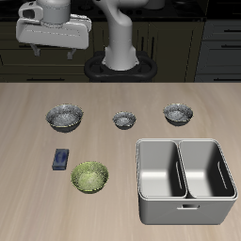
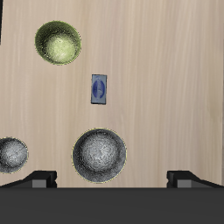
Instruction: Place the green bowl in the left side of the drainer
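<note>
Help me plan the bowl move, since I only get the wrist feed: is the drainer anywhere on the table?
Observer: Yes. The drainer stands near the table's front edge, beside the green bowl but not touching it.
Operator: Anything in it already?
Observer: No, both of its compartments are empty.
Operator: Any bowls that my view misses?
Observer: One grey bowl sits farther back on the table than the drainer.
</note>
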